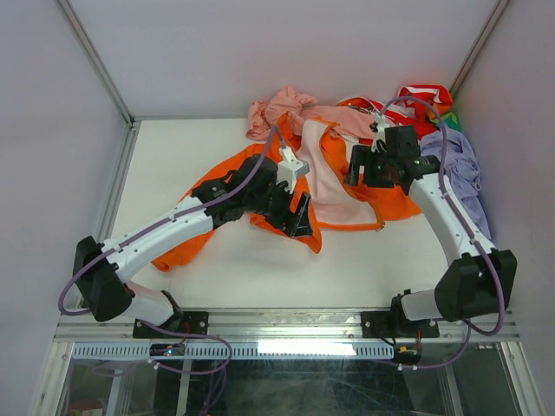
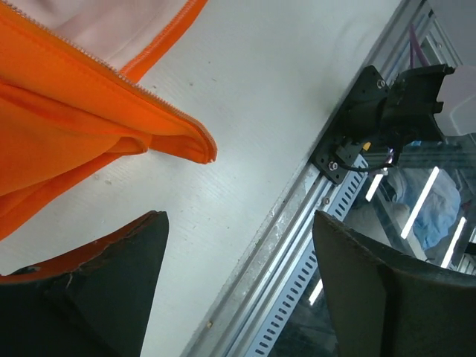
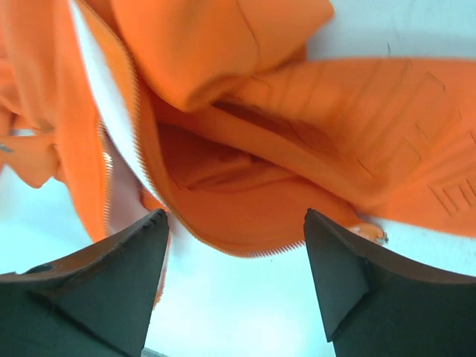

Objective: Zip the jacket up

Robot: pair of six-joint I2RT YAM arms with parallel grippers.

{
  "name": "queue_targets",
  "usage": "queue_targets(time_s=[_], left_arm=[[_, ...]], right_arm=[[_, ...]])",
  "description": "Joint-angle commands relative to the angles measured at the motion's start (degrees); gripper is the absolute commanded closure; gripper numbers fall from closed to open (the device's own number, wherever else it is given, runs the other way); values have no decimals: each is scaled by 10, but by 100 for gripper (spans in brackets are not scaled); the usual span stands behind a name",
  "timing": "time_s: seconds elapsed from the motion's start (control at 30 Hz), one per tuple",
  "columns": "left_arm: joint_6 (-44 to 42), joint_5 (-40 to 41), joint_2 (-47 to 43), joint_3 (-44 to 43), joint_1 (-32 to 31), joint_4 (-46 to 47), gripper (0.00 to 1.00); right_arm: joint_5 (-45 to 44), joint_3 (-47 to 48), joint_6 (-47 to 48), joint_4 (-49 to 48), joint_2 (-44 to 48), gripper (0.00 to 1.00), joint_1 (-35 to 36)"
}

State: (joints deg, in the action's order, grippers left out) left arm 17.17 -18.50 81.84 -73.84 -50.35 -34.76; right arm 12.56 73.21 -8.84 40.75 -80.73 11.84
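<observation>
The orange jacket (image 1: 347, 186) lies open on the white table with its pale lining (image 1: 325, 173) showing and the zipper undone. My left gripper (image 1: 299, 217) is open and empty over the jacket's lower left hem. In the left wrist view the orange hem with zipper teeth (image 2: 104, 104) lies at the upper left, apart from my fingers (image 2: 89, 290). My right gripper (image 1: 357, 165) is open and empty above the jacket's right front panel. The right wrist view shows the orange fabric and a curved zipper edge (image 3: 245, 245) just beyond my fingertips (image 3: 119, 275).
A pale pink garment (image 1: 282, 108), a red and white one (image 1: 425, 95) and a lilac one (image 1: 464, 165) are piled at the back right. Grey walls close in the table on the left and right. The metal front rail (image 2: 297, 245) runs along the near edge.
</observation>
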Motion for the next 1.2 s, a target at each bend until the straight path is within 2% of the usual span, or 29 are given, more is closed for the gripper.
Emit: queue_targets(time_s=[0.0,0.13,0.27,0.43,0.53,0.6,0.73,0.9,1.03,1.17], left_arm=[[15,-33,-4,-11,60,42,19],[33,-51,26,9,132,66,17],[16,-19,110,-39,149,71,17],[-3,18,239,-92,161,71,18],[-3,79,297,-112,180,38,21],[-3,124,313,-114,200,8,24],[-14,227,276,-70,234,-14,25],[-27,307,204,-22,276,-35,24],[-23,275,144,-12,278,-44,24],[12,235,57,2,269,-47,23]], right_arm=[[-55,-65,13,-26,41,22,-14],[-45,-112,22,-65,45,17,-17],[-21,-140,30,-131,25,14,-17],[49,-136,51,-178,-9,12,-9],[90,-119,46,-190,-34,16,24],[96,-102,32,-195,-56,23,62],[116,-49,1,-197,-107,35,147],[132,20,-33,-183,-165,37,216],[130,62,-27,-136,-166,33,226],[114,25,-21,-114,-88,25,206]])
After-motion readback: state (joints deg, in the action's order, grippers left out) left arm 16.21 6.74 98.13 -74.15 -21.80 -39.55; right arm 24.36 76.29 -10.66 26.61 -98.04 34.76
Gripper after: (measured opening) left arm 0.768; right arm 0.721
